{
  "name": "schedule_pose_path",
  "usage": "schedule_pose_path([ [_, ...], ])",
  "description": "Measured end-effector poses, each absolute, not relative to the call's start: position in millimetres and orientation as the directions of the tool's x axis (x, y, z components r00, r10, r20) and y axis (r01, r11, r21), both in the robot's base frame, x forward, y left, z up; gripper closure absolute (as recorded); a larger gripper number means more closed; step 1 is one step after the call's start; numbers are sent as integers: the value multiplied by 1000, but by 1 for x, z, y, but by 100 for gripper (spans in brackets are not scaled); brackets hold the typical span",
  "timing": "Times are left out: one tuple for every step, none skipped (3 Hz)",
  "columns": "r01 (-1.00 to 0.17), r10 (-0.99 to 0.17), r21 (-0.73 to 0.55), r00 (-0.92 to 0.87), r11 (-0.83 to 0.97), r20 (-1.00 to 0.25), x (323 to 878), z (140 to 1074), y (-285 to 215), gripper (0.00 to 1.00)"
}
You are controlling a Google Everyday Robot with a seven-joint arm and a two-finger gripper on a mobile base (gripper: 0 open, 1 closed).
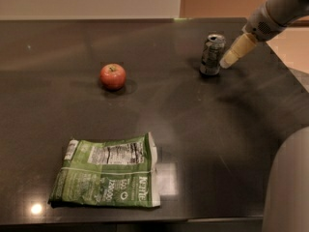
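A dented grey drink can (212, 54) stands upright on the dark table (193, 129), towards the back right. My gripper (227, 61) comes down from the upper right on a grey arm (277, 11). Its cream tip sits just right of the can's lower half, touching or nearly touching it. It holds nothing that I can see. A red apple (113, 76) rests to the left of the can, well apart from the gripper. A flat green snack bag (106, 173) lies near the table's front edge.
A grey rounded part of the robot (289, 187) fills the lower right corner, over the table's front right. The table's right edge (289, 74) runs just behind the gripper. A pale wall lies beyond the far edge.
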State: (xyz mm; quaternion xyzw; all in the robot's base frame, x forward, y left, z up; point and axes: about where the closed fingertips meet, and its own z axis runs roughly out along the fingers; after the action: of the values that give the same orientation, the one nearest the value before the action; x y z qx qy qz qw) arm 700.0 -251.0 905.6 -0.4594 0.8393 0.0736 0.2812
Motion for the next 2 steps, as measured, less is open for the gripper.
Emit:
schedule_pose_path([
  [-808,-718,-116,-435,578,-543,702,893,-274,0],
  [-805,-709,-104,-442,583,-550,704,887,-286,19],
])
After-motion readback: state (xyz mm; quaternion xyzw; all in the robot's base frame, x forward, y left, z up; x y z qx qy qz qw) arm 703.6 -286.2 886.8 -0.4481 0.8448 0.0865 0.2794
